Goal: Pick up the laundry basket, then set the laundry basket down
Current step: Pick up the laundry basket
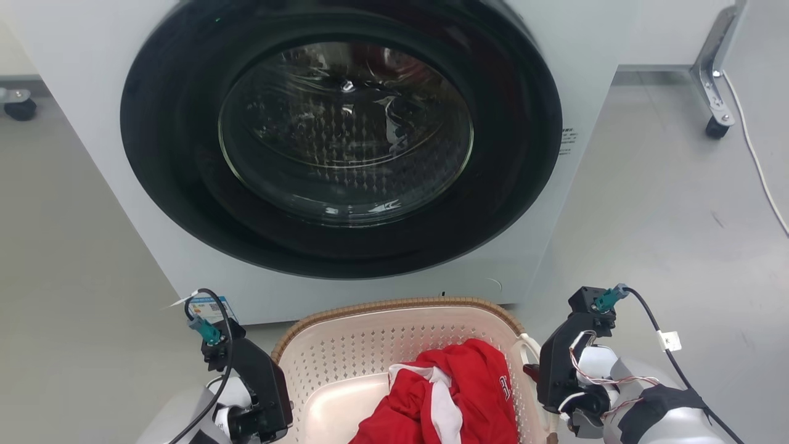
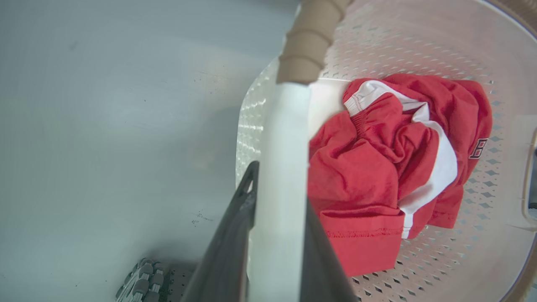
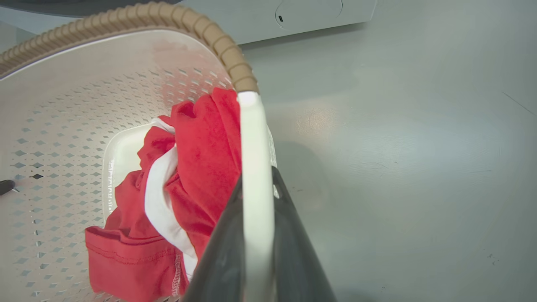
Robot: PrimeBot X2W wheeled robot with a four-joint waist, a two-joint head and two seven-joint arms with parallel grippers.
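Note:
The laundry basket (image 1: 394, 306), cream with small perforations and a brown woven-look rim, sits low in the head view just in front of the washer. A crumpled red and white garment (image 1: 456, 394) lies inside it. My left gripper (image 1: 271, 401) is at the basket's left side. In the left wrist view its two dark fingers (image 2: 235, 235) are shut on the white side handle (image 2: 281, 138). My right gripper (image 1: 548, 376) is at the right side, its fingers (image 3: 289, 235) shut on the other white handle (image 3: 251, 142). I cannot tell whether the basket touches the floor.
The white front-loading washer (image 1: 74, 92) with its round dark door (image 1: 345, 142) shut stands right behind the basket. A metal leg on a caster (image 1: 715, 80) and a white cable (image 1: 761, 166) are at the far right. Another caster (image 1: 20, 108) sits at the far left on the grey floor.

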